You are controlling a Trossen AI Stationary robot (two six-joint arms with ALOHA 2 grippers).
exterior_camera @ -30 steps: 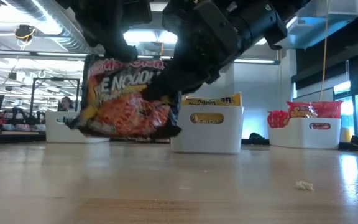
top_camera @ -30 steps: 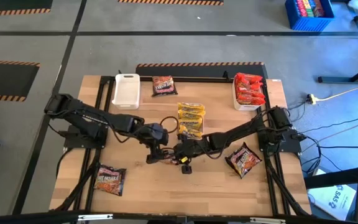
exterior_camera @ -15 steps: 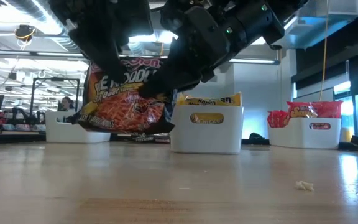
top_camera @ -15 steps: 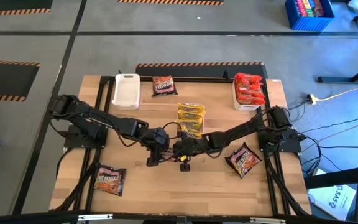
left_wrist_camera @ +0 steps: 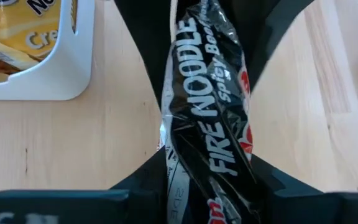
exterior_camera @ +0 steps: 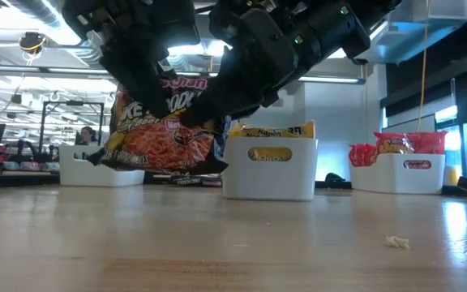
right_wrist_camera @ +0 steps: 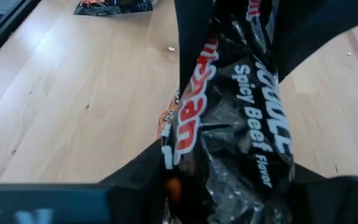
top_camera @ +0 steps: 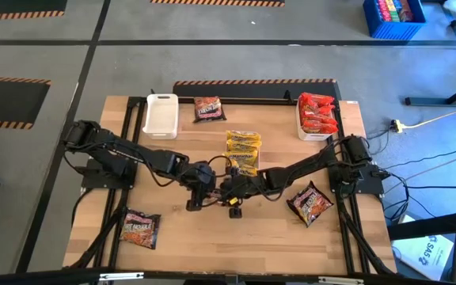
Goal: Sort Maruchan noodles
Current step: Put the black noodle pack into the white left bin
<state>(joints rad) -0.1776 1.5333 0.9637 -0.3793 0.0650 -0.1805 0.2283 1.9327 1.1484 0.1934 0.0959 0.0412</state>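
A dark Fire Noodle packet [exterior_camera: 164, 134] of Maruchan noodles hangs clear of the table at its middle, between both grippers. My left gripper [top_camera: 200, 188] and my right gripper [top_camera: 228, 191] meet there, the left shut on this packet, the right starting to open. More dark packets lie flat on the table at the near left [top_camera: 139, 228], at the right [top_camera: 311, 203] and at the far edge [top_camera: 208, 108]. Yellow packets fill a white tray [top_camera: 242, 150] at the centre, and red ones fill a tray [top_camera: 317, 115] at the far right. My left gripper pinches the packet's upper left part [exterior_camera: 148, 89] between its two fingers, slanting down from above. In the left wrist view the crumpled packet [left_wrist_camera: 179, 74] runs lengthwise between the fingers. It hangs clear of the table. My right gripper has the packet's upper right part [exterior_camera: 209, 109] between its two fingers, slanting down from the table's right. In the right wrist view the bunched packet [right_wrist_camera: 207, 56] fills the gap between the fingers. The packet hangs below, tilted, off the table.
An empty white tray [top_camera: 161, 115] stands at the far left of the table. Bare wood lies along the near edge between the two loose packets. A small scrap [exterior_camera: 396, 241] lies on the wood.
My left gripper has gone down a little and closed on the hanging packet's upper left part, where it now has hold. The packet has tipped, while staying clear of the table.
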